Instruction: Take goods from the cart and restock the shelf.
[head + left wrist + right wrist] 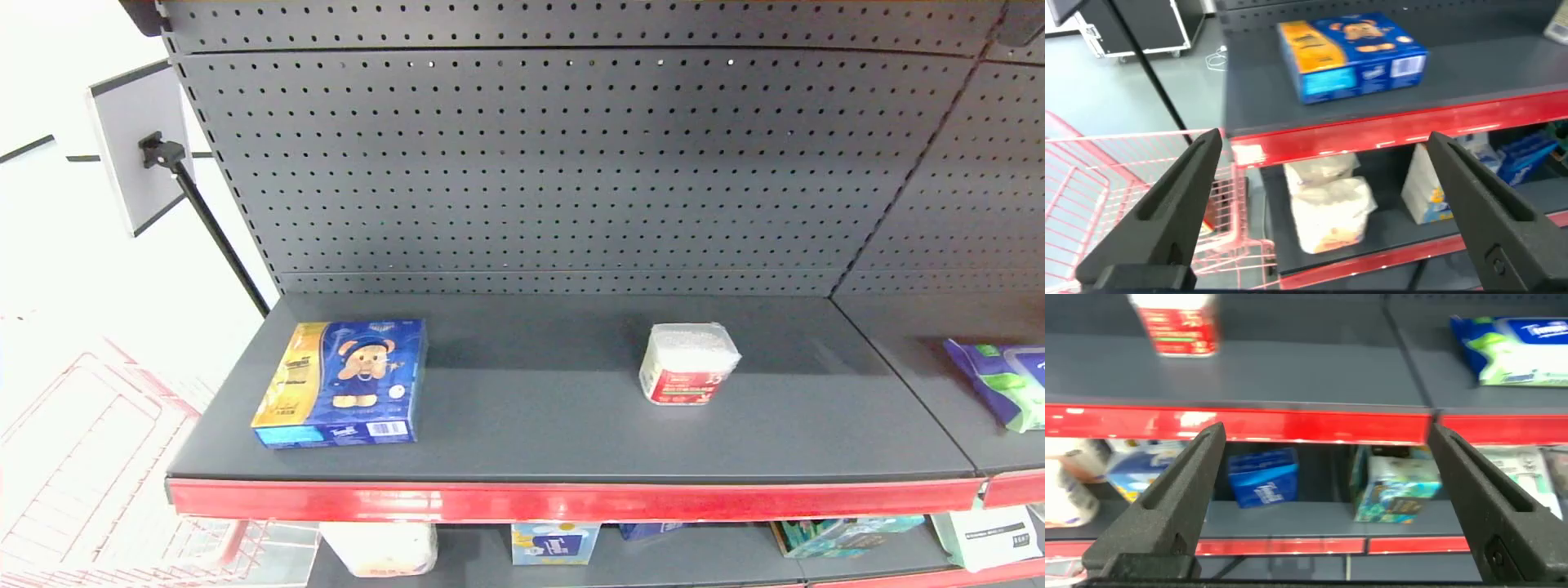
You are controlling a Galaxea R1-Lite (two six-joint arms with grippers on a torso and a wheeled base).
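Note:
A blue and yellow box with a bear picture (341, 382) lies flat on the left of the dark shelf (555, 425). A small white and red pack (690, 363) stands near the shelf's middle. The red wire cart (90, 474) stands left of the shelf and below it. My left gripper (1327, 208) is open and holds nothing, in front of the shelf's red front edge, with the bear box (1351, 57) beyond it and the cart (1102, 196) beside it. My right gripper (1323, 498) is open and holds nothing, before the shelf edge, with the white and red pack (1174, 325) beyond.
A purple and green wipes pack (1000, 380) lies on the neighbouring shelf to the right. The lower shelf holds white bags (1327, 200), blue boxes (1261, 475) and other packs. A grey sign on a black arm (135, 147) sticks out at the shelf's left. Pegboard backs the shelf.

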